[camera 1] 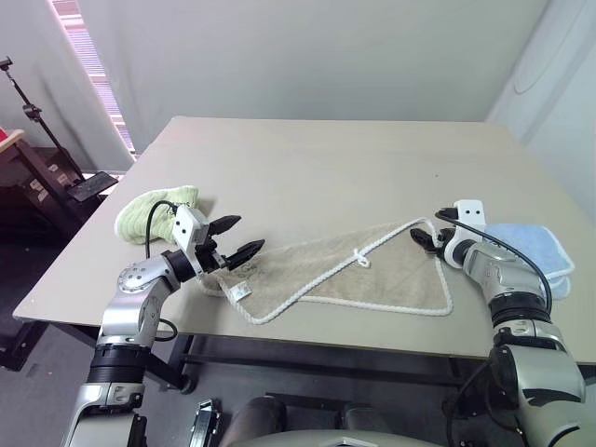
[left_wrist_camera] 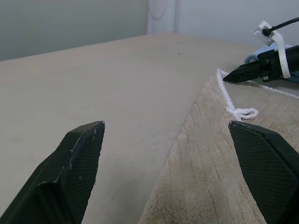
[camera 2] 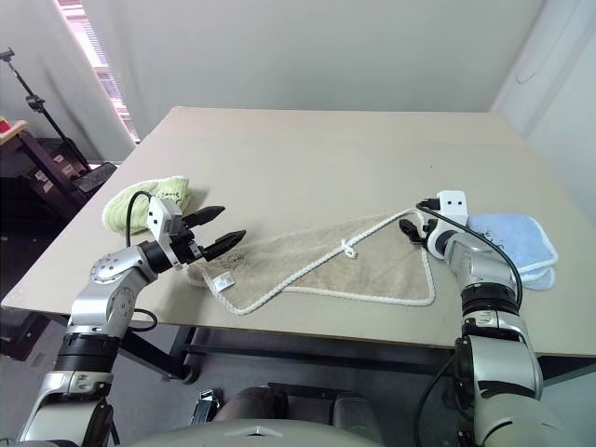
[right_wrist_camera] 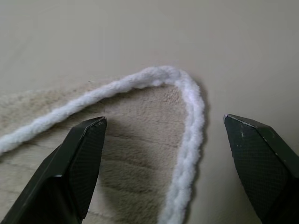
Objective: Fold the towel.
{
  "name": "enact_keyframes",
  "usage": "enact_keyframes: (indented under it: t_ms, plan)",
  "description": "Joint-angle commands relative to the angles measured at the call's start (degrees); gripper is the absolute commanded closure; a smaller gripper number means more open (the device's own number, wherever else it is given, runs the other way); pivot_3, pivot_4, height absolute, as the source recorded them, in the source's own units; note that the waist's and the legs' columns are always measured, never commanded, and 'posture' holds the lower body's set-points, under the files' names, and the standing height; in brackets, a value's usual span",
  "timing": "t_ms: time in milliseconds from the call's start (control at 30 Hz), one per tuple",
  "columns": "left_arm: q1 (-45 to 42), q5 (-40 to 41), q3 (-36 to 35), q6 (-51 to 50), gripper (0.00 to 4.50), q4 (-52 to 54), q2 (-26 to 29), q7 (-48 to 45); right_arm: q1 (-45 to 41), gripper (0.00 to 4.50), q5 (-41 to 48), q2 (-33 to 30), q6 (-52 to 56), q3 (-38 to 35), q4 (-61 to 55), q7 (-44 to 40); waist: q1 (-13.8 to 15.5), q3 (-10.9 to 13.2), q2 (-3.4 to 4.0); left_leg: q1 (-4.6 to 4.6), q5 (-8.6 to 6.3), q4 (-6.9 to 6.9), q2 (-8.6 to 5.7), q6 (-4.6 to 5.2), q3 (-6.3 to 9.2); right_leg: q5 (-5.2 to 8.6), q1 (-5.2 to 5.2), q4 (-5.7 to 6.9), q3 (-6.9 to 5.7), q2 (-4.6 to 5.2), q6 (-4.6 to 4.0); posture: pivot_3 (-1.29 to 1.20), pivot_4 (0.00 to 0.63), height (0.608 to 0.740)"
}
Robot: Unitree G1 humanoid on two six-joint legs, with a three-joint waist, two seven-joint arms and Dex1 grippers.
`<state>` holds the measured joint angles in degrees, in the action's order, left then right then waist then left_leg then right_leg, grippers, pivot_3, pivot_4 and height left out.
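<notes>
The beige towel (camera 1: 363, 275) lies flat near the table's front edge, with white corded edging, a small white loop (camera 1: 361, 259) and a small tag (camera 1: 239, 291) at its left end. My left gripper (camera 1: 246, 235) hovers open just above the towel's left end, pointing level across it, with nothing between its fingers. My right gripper (camera 1: 426, 233) is open at the towel's far right corner. In the right wrist view the corded corner (right_wrist_camera: 189, 93) sits between the spread fingers (right_wrist_camera: 79, 158), which are not closed on it.
A light green cloth (camera 1: 154, 212) lies bunched at the table's left edge, behind my left arm. A folded light blue cloth (camera 1: 526, 244) sits at the right edge beside my right arm. Stands and equipment (camera 1: 42, 158) are on the floor to the left of the table (camera 1: 307, 158).
</notes>
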<state>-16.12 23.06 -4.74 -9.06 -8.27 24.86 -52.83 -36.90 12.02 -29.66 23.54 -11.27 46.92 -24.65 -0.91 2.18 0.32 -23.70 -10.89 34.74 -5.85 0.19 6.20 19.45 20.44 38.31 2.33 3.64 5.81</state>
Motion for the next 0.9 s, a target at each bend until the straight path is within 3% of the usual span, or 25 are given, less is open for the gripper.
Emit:
enact_keyframes:
  t_ms: [33, 167, 267, 600, 900]
  plan:
    - [-0.9, -0.1, -0.5, 1.0, 0.01, 1.4, 0.7, 0.1, -3.4, 0.30, -1.9, 0.1, -3.3, 0.6, 3.5, 0.7, 0.0, 0.0, 0.00, 0.00, 0.00, 0.00, 0.00, 0.00, 0.00, -0.01, 0.00, 0.00, 0.00, 0.00, 0.01, 0.00, 0.000, 0.740]
    - [-0.6, -0.1, -0.8, 0.9, 0.01, 2.0, 1.0, 0.5, -5.8, 0.30, -4.6, 1.3, -5.0, 2.9, 8.2, 1.1, -0.3, 0.0, 0.00, 0.09, 0.00, 0.00, 0.00, 0.00, 0.00, -0.01, -0.08, 0.00, 0.00, -0.01, 0.01, 0.00, 0.000, 0.740]
    - [-0.3, 0.2, -1.2, 0.6, 0.00, 2.5, 1.1, 0.8, -6.6, 0.93, -6.1, 2.1, -7.7, 4.1, 10.0, 0.8, -0.3, 0.0, -0.01, 0.19, 0.00, 0.00, 0.01, 0.00, 0.00, 0.02, -0.16, 0.00, 0.00, -0.02, -0.05, 0.00, 0.000, 0.740]
    - [1.1, 0.5, -2.0, 0.0, 0.00, 4.5, 2.3, 1.5, -7.4, 4.45, -7.2, 4.0, -9.0, 4.7, 12.1, 0.1, -0.3, 0.0, -0.01, 0.21, 0.00, 0.00, 0.02, -0.01, 0.00, 0.01, -0.17, 0.01, 0.01, -0.04, -0.06, 0.00, 0.000, 0.740]
    - [4.5, 3.4, -3.0, -5.7, 0.00, 9.1, 7.8, -1.8, -2.5, 4.45, -6.1, 0.4, -5.1, 4.2, 0.4, -4.7, -0.2, 0.0, 0.00, 0.21, -0.01, -0.11, 0.02, -0.03, 0.01, 0.01, -0.13, -0.01, 0.01, -0.03, -0.08, 0.00, 0.000, 0.740]
